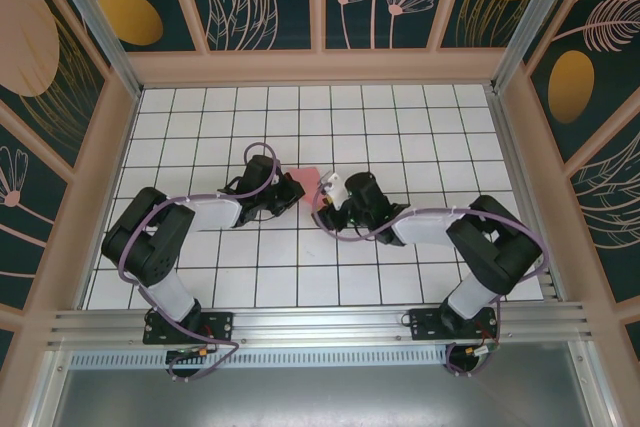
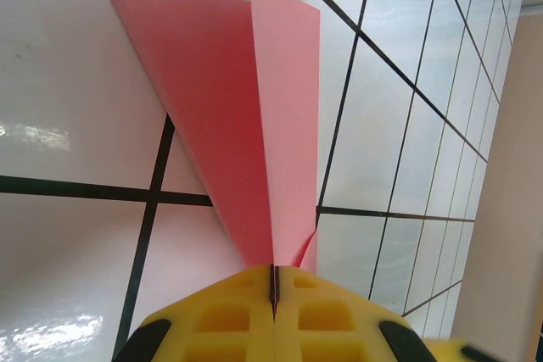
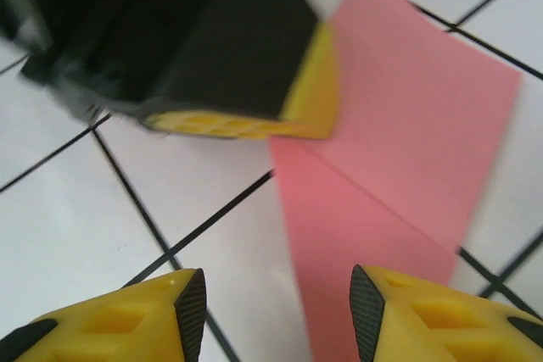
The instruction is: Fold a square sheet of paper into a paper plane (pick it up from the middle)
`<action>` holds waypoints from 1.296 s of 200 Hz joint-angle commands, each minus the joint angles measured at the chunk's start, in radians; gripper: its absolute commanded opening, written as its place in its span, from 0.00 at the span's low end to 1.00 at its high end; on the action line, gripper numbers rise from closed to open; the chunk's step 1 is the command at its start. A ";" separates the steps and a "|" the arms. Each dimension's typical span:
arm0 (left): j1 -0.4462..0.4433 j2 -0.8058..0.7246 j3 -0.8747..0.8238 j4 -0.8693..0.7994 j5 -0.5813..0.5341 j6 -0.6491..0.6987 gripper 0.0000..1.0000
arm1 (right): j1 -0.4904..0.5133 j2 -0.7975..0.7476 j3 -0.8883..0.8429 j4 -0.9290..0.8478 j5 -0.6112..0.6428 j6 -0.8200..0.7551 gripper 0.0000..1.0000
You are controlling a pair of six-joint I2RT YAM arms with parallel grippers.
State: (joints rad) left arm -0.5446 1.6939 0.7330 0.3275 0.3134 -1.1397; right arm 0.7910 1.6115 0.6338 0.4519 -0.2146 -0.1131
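Fold step: I'm pinching the square sheet of paper (image 2: 254, 125), half-folded into a V mid-table, tight in my left gripper (image 2: 273, 294). My right gripper (image 3: 277, 298) is hanging half open beside it. Next probably needs the right to press a flap.

Paper (image 2: 229, 108) looking thin, matt, smooth, creasing sharply. Table (image 2: 59, 65) tiles showing glossy, throwing glare. Left fingers (image 2: 221, 320) appearing matt yellow plastic, ribbed; right pads (image 3: 192, 311) reading black, rubbery. Rail (image 1: 320, 319) gleaming as brushed metal.

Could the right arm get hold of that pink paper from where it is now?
Probably yes. The right pincer is open with the pink paper just ahead of it; the left pincer, shut on it farther off, leaves the near part free.
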 commanded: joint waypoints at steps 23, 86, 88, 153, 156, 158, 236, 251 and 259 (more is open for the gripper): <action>-0.005 -0.013 0.001 -0.024 -0.002 -0.025 0.03 | 0.038 0.102 0.009 0.142 0.134 -0.193 0.48; -0.006 -0.011 0.005 -0.031 0.000 -0.027 0.03 | 0.058 0.207 0.028 0.266 0.225 -0.242 0.36; -0.006 -0.011 0.005 -0.030 0.000 -0.026 0.03 | 0.059 0.208 0.029 0.266 0.225 -0.243 0.36; -0.006 -0.011 0.013 -0.048 -0.007 -0.021 0.06 | 0.067 0.227 0.029 0.295 0.204 -0.249 0.27; -0.006 -0.011 0.014 -0.051 -0.009 -0.021 0.06 | 0.067 0.227 0.030 0.292 0.205 -0.249 0.26; -0.005 -0.011 0.014 -0.052 -0.008 -0.019 0.07 | 0.067 0.227 0.030 0.291 0.203 -0.249 0.25; 0.035 -0.116 0.059 -0.207 -0.120 0.075 0.38 | 0.044 0.177 0.056 0.146 0.096 -0.157 0.09; 0.059 -0.151 0.046 -0.219 -0.138 0.084 0.42 | 0.029 0.160 0.061 0.117 0.043 -0.105 0.09; 0.071 -0.168 0.034 -0.220 -0.143 0.087 0.44 | 0.022 0.153 0.063 0.100 0.016 -0.075 0.09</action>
State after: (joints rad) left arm -0.5091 1.5871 0.7670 0.1635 0.2256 -1.0939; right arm 0.8360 1.8126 0.6689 0.6209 -0.0883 -0.2897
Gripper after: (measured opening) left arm 0.415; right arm 0.096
